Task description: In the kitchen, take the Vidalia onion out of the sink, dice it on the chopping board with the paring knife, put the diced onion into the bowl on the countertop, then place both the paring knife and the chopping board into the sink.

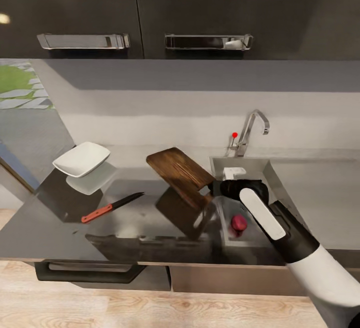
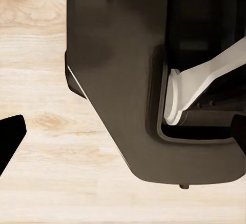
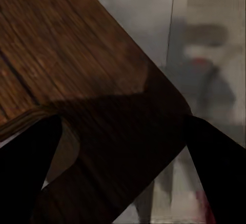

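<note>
Kitchen bench, left to right: board held raised at the sink's edge, onion lying uncut in the basin.

Bowl [image 1: 81, 158] sitting at the bench's [image 1: 45, 228] left end; paring knife [image 1: 111, 207] lying flat nearer the front, well apart from it. Chopping board [image 1: 179, 174] tilting above the surface, its near end held between the fingers of the right claw [image 1: 216, 188], which is closing on it. Onion [image 1: 238, 223] resting in the sink [image 1: 270, 172]. Left claw [image 2: 125, 147] hanging over wooden floor, fingers standing apart, holding nothing. Judged step: positioning the board; next calls for setting it flat, then fetching the onion.
</note>
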Available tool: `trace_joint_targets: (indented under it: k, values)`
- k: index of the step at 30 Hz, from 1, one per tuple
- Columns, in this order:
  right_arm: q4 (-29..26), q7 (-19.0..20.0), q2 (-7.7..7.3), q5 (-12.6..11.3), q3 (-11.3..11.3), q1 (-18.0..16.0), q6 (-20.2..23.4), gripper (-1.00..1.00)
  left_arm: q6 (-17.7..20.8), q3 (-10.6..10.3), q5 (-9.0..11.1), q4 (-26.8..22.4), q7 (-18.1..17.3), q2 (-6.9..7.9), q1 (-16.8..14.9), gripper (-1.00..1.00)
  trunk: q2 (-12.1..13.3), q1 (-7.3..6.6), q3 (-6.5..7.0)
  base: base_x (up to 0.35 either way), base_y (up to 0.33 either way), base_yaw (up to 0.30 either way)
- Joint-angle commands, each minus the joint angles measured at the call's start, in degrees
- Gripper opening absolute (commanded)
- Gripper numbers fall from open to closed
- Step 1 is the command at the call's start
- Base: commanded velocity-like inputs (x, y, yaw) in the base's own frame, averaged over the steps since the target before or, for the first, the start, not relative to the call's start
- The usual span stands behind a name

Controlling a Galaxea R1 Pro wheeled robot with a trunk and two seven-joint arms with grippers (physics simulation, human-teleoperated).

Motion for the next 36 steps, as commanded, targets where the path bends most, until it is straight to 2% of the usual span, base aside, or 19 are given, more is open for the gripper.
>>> trace_joint_targets:
  k: [1,4,6,7,12,14,16,17,19,23,25,26,27,30,31,32,34,35,36]
  values:
    - [-0.2,0.5,-0.11,0.0,-1.0,-0.1,1.9,-1.00,-0.1,0.0,0.1,-0.1,0.0,-0.01,0.0,1.00,-0.1,0.04,-0.10,0.002,0.000,0.000]
    - [-0.6,2.0,-0.24,2.4,-2.5,-0.1,4.3,-1.00,-0.1,0.0,0.0,-0.1,0.0,-0.01,0.0,1.00,-0.1,0.04,-0.10,0.000,0.000,0.000]
    - [-0.9,2.7,-0.25,6.8,-2.9,-0.2,4.9,-1.00,-0.1,0.0,0.0,-0.1,0.0,-0.01,0.0,1.00,-0.1,0.04,-0.10,0.000,0.000,0.000]
    - [-1.0,3.1,-0.26,7.9,-2.9,-0.2,5.0,-1.00,-0.1,0.0,0.0,-0.1,0.0,-0.01,0.0,1.00,-0.1,0.04,-0.10,0.000,0.000,0.000]
    - [-1.3,5.1,-0.38,10.0,-2.5,-0.2,5.2,-1.00,-0.1,0.0,0.0,-0.1,0.0,0.01,0.0,1.00,-0.1,0.04,-0.10,0.000,0.000,0.000]
    - [-1.4,5.7,-0.82,10.3,-1.4,-0.2,5.2,-1.00,-0.1,0.0,0.0,-0.1,0.0,0.01,0.0,1.00,-0.1,0.04,-0.10,0.000,0.000,0.000]
    - [-1.7,6.6,-1.33,11.2,2.2,-0.2,5.2,-1.00,-0.1,0.0,0.0,-0.1,0.0,0.04,0.0,1.00,-0.1,0.04,-0.10,0.000,0.000,0.000]
    - [-2.1,7.9,-1.55,12.4,5.1,-0.2,5.1,-1.00,-0.1,0.0,0.0,-0.1,0.0,0.06,0.0,1.00,-0.1,0.04,-0.10,0.000,0.000,0.000]
    - [-2.2,9.4,-1.61,13.6,6.3,-0.2,5.0,-1.00,-0.1,0.0,0.0,0.0,0.0,0.07,0.0,1.00,-0.1,0.04,-0.10,0.000,0.000,0.000]
    - [-2.5,16.1,-1.95,16.2,7.2,-0.2,4.8,-1.00,-0.1,0.0,0.0,0.0,0.0,0.08,0.0,1.00,-0.1,0.04,-0.10,0.000,0.000,0.000]
    - [-2.6,19.4,-2.63,18.8,7.3,-0.2,4.3,-1.00,-0.1,0.0,-0.1,-0.1,0.0,0.08,0.0,1.00,-0.1,0.04,-0.10,0.000,0.000,0.000]
    - [-2.6,21.0,-2.83,20.3,7.3,-0.2,3.8,-1.00,-0.1,0.0,-0.1,-0.1,0.0,0.08,0.0,1.00,-0.1,0.04,-0.10,0.000,0.000,0.000]
    - [-2.6,24.7,-3.04,23.6,7.3,-0.2,2.8,-1.00,-0.1,0.0,-0.1,-0.1,0.0,0.08,0.0,1.00,-0.1,0.04,-0.10,0.000,0.000,0.000]
    - [-2.6,32.2,-3.27,27.6,7.0,-0.2,2.3,-1.00,-0.1,0.0,-0.2,-0.1,0.0,0.08,0.0,1.00,-0.1,0.04,-0.10,0.000,0.000,0.000]
    - [-2.6,37.5,-3.43,30.2,6.2,-0.2,2.2,-1.00,-0.1,0.0,-0.2,-0.1,0.0,0.08,0.0,1.00,-0.1,0.04,-0.10,0.000,0.000,0.000]
    - [-2.6,38.8,-3.45,31.0,5.8,-0.2,2.2,-1.00,-0.1,0.0,-0.2,-0.1,0.0,0.08,0.0,1.00,-0.1,0.04,-0.10,0.000,0.000,0.000]
    - [-2.6,43.6,-3.51,34.2,3.9,-0.2,2.1,-1.00,-0.1,0.0,-0.2,-0.2,0.0,0.08,0.0,1.00,-0.1,0.04,-0.10,0.000,0.000,0.000]
    - [-2.6,48.3,-3.51,37.6,2.6,-0.2,2.1,-1.00,-0.1,0.0,-0.2,-0.2,0.0,0.08,0.0,1.00,-0.1,0.04,-0.10,0.000,0.000,0.000]
    - [-2.6,49.5,-3.52,38.5,2.5,-0.2,2.1,-1.00,-0.1,0.0,-0.2,-0.2,0.0,0.08,0.0,1.00,-0.1,0.04,-0.10,0.000,0.000,0.000]
